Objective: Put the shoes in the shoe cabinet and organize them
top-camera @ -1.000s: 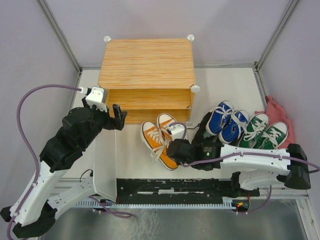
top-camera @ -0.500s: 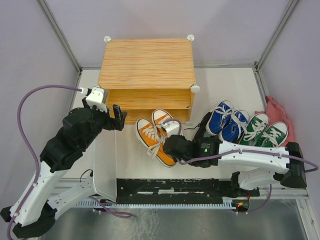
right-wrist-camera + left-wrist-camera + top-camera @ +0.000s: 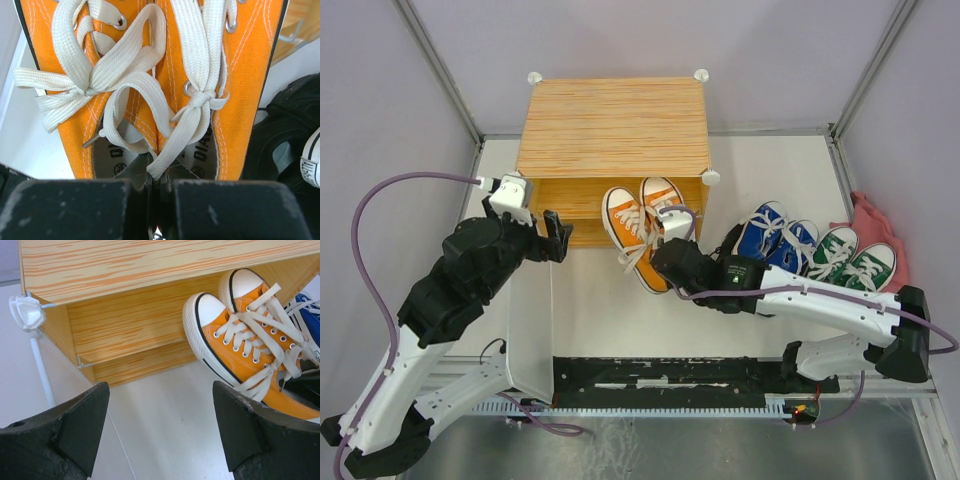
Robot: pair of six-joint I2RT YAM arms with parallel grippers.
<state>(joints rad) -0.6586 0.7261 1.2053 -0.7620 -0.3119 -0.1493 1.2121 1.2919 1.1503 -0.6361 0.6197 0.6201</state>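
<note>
You can read just 1 marking, "QIA", cut off, on both insoles (image 3: 111,161) of the orange sneakers (image 3: 240,90).

Right wrist: orange sneakers (image 3: 150,85) lose their toes at top edge, heels behind right gripper (image 3: 152,192); boots (image 3: 285,125) run off right edge. Left wrist: blue sneaker (image 3: 304,307) clipped at right edge.

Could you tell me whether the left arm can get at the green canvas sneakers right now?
Probably not. The green canvas sneakers sit at the far right, beyond the blue canvas sneakers, and the right arm, its gripper shut on the orange canvas sneakers, lies across the way.
</note>
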